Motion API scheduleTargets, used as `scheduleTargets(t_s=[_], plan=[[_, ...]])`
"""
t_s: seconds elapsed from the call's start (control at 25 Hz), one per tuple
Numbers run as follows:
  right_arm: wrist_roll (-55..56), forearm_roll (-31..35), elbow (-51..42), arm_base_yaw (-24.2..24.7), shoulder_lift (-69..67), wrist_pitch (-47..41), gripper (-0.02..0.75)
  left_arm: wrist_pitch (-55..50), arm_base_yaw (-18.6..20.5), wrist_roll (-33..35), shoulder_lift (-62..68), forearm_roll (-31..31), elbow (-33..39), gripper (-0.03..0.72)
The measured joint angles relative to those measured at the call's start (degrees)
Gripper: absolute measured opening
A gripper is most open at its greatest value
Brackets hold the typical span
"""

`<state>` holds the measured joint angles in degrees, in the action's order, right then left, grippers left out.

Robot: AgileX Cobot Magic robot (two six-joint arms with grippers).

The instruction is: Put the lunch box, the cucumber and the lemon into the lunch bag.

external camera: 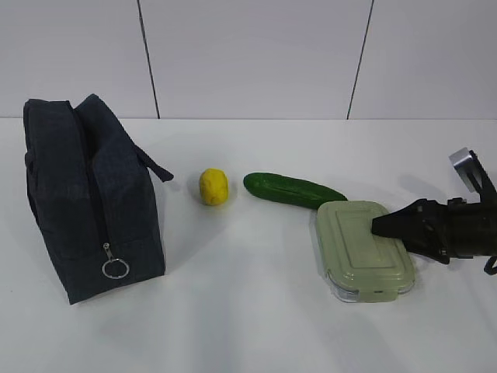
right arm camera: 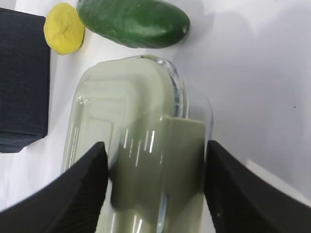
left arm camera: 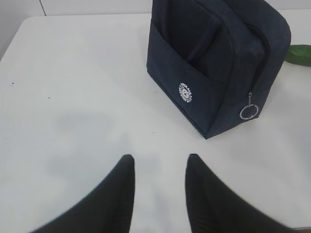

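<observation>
The lunch bag (external camera: 93,202), dark navy and boxy, stands at the left with its top looking closed and its silver ring pull (external camera: 115,268) hanging low on the near end. The lemon (external camera: 213,186) and the cucumber (external camera: 291,189) lie on the table to its right. The lunch box (external camera: 361,245) with its sage-green lid lies flat at the right. My right gripper (external camera: 380,225) is open, its jaws straddling the box's end (right arm camera: 131,111), one finger at each side (right arm camera: 155,145). My left gripper (left arm camera: 160,158) is open and empty above bare table, the bag (left arm camera: 218,63) ahead to its right.
The table (external camera: 248,326) is white, with a white panelled wall behind it. In the right wrist view the lemon (right arm camera: 64,28) and cucumber (right arm camera: 133,22) lie just beyond the box, and the bag's corner (right arm camera: 19,77) is at the left. The cucumber's tip (left arm camera: 300,53) shows past the bag.
</observation>
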<state>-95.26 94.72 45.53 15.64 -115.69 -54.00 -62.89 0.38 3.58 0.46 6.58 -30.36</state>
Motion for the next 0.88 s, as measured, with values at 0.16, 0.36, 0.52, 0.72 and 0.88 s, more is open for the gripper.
scheduleTargets(t_s=[0.16,0.36,0.52,0.72,0.88], plan=[[0.08,-0.27,0.0,0.0,0.0,-0.31,0.452,0.0,0.0,0.0,0.0,0.0,0.0,0.24],[0.45,-0.27,0.0,0.0,0.0,-0.81,0.412,0.0,0.0,0.0,0.0,0.0,0.0,0.241],[0.45,-0.4,0.0,0.0,-0.03,-0.92,0.408,0.0,0.0,0.0,0.0,0.0,0.0,0.24],[0.45,-0.63,0.0,0.0,-0.13,-1.49,0.398,0.0,0.0,0.0,0.0,0.0,0.0,0.24],[0.45,-0.67,0.0,0.0,-0.26,-1.7,0.398,0.0,0.0,0.0,0.0,0.0,0.0,0.24]])
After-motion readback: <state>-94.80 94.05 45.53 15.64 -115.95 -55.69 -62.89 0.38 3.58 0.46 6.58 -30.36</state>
